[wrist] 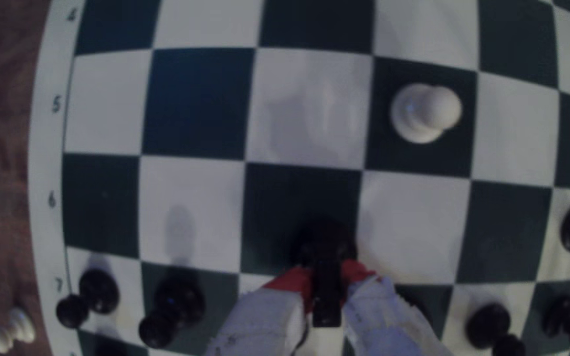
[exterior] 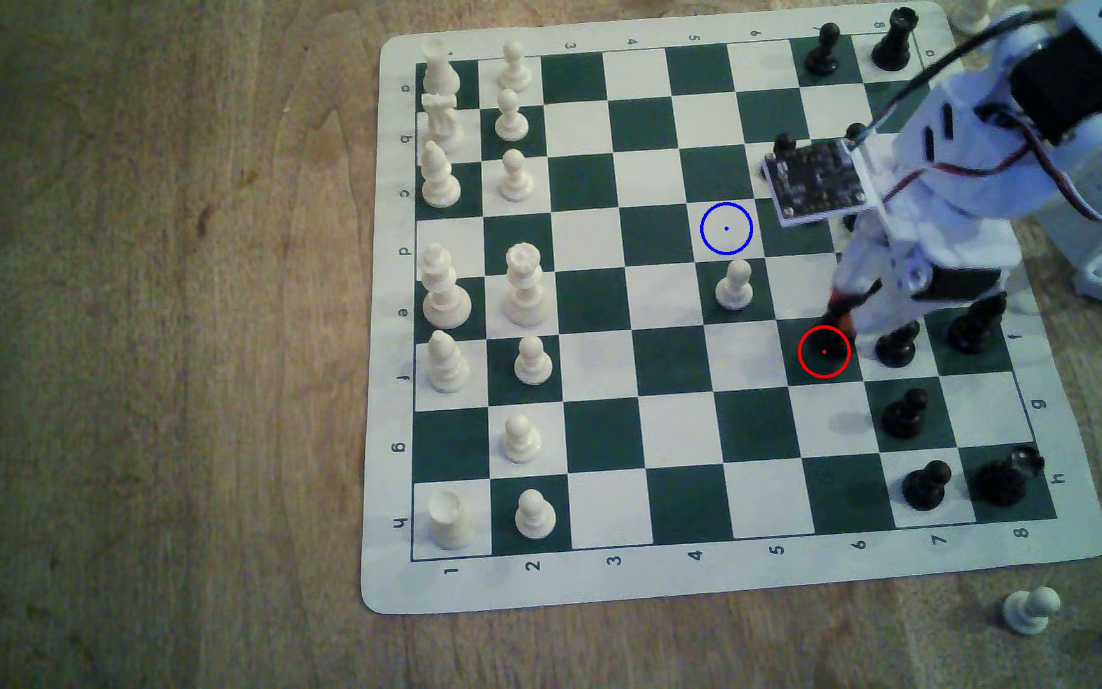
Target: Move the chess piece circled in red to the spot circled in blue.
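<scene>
Jaws stood clenched on the chess piece (wrist: 324, 239), the red-tipped fingers (wrist: 294, 277) flanking its dark head in the wrist view, with the gripper (exterior: 840, 318) low at the edge of the red-ringed dark square (exterior: 824, 352). Whether the base had left the board could not be told. From the jaws, the spot (exterior: 726, 228) lay diagonally away toward the exterior view's upper left, just past the white pawn (exterior: 734, 285) standing between. Judging by that, the carry needed lift enough to clear that pawn.
</scene>
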### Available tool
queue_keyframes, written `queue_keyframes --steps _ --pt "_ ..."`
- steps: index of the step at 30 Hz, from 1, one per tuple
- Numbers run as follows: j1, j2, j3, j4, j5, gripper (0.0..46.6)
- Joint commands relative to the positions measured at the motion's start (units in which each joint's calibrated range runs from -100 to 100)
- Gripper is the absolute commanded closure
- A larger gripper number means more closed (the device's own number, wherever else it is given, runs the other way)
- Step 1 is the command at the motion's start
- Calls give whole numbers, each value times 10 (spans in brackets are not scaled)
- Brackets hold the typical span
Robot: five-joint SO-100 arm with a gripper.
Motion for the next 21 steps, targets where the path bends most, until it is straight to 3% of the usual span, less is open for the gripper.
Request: queue_keyframes --steps 1,9,17,21 --pt "20 -29 -109 54 0 464" --pt "100 0 -296 131 21 462" --pt "193 64 -295 96 51 459" --pt "205 101 -277 62 54 458"
